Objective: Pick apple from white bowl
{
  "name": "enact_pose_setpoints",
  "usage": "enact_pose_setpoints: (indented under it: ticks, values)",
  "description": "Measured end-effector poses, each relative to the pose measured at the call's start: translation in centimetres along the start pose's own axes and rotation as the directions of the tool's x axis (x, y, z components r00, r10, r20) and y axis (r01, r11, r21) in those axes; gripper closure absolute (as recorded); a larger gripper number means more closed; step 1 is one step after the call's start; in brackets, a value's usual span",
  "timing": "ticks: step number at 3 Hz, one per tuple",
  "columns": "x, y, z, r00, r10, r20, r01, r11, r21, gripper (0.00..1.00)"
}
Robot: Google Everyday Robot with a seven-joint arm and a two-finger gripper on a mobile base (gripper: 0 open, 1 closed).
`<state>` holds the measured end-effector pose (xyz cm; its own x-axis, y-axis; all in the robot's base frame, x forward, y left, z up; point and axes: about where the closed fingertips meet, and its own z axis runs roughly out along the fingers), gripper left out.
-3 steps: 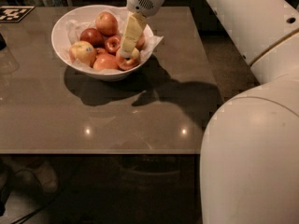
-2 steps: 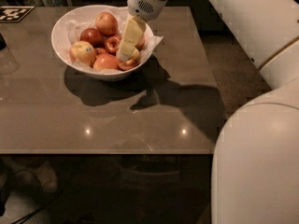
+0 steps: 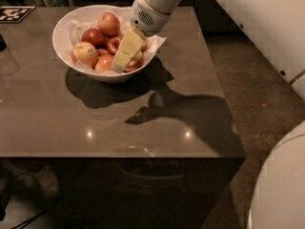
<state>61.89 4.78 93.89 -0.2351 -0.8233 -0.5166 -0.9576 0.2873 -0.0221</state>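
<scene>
Tool [image 3: 120,63] has dropped toward 7 o'clock since the earlier frames. It is now lower over the white bowl [image 3: 61,38], and its tip is still above the fruit. The robot's white body [image 3: 281,185] has also slid toward 4 o'clock and covers less of the counter [image 3: 143,123].

Tool state: cannot tell whether it is spread, pressed together or pinching anything. It reads only as one pale yellow block, slanted from 1 o'clock at the wrist [image 3: 148,11] down to 7 o'clock at the tip.

Fruit around the tip:
- front apple [image 3: 103,63], just beside the tip at 9 o'clock, lies below it.
- right apple [image 3: 135,64], at 3 o'clock, partly hidden under the tool.
- centre apple [image 3: 113,44], at 11 o'clock, close by.
- three more apples farther off toward 9 to 11 o'clock, against the far and left wall of the bowl.

White paper lining [image 3: 155,42] spills over the rim at 3 o'clock, beneath the wrist.

The bowl stands at the counter's 11 o'clock corner, and every apple is still inside it. A black-and-white marker tag [image 3: 13,13] lies well apart at the far left edge.

Judgement: the grasp is still at the approach stage and no lift has begun. The relation that matters is that the tip hovers above the front and right apples. The tool's long axis runs from 1 to 7 o'clock, so a closing stroke would run across that line, and which of the two apples will lie between the closing faces is not yet clear. The risk is that the neighbour is nudged aside or the paper is caught.
</scene>
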Motion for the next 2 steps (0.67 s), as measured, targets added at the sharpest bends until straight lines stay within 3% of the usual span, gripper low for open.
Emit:
enact_pose_setpoints:
  ticks: [2]
  values:
    - [0.3,0.2,1.7,0.999,0.047,0.003,-0.047,0.9985,-0.029,0.00]
